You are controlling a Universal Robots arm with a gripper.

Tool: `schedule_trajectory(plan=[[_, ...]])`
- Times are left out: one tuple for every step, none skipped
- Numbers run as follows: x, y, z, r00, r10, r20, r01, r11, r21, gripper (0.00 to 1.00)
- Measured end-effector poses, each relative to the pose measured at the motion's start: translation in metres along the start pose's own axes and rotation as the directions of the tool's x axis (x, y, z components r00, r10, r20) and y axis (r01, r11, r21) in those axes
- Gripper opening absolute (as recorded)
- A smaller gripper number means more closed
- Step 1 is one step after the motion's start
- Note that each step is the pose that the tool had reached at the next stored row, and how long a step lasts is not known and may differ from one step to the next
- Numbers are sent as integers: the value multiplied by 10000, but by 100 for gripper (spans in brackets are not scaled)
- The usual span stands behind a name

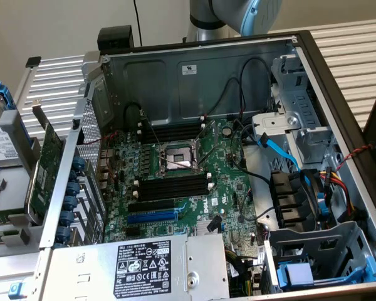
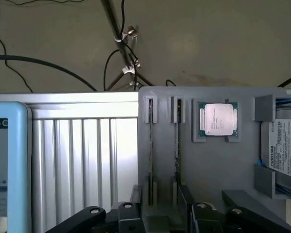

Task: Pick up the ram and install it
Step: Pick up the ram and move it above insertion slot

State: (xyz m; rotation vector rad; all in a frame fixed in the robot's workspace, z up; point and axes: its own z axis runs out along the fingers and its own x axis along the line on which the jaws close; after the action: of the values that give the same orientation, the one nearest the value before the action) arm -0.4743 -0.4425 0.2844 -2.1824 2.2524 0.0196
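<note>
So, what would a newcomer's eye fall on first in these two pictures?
In the exterior view, the open computer case with its green motherboard and the bare processor socket in its middle. In the wrist view, a grey tray holds two ram sticks standing on edge, a silver processor beside them, and a hard drive.

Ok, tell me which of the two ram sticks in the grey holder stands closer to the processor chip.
The ram stick in the slot right beside the processor chip; the other stick stands one slot further off, nearer the ribbed metal surface.
</note>
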Motion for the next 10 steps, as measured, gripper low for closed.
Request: schedule_trajectory(plan=[[1,0,19,10000,-1,-4,1,10000,0,42],[1,-1,36,10000,-1,-12,1,10000,-1,42],[2,-1,51,10000,-2,-26,2,10000,-1,42],[2,-1,65,10000,-2,-46,2,10000,0,42],[2,-1,77,10000,-2,-70,2,10000,2,42],[1,-1,86,9999,0,-115,0,10000,3,42],[1,-1,91,9998,1,-184,-1,10000,5,42],[2,-1,98,9997,0,-260,1,10000,9,42],[2,-1,108,9995,1,-301,-1,10000,16,42],[2,-2,124,9995,0,-307,1,10000,21,42]])
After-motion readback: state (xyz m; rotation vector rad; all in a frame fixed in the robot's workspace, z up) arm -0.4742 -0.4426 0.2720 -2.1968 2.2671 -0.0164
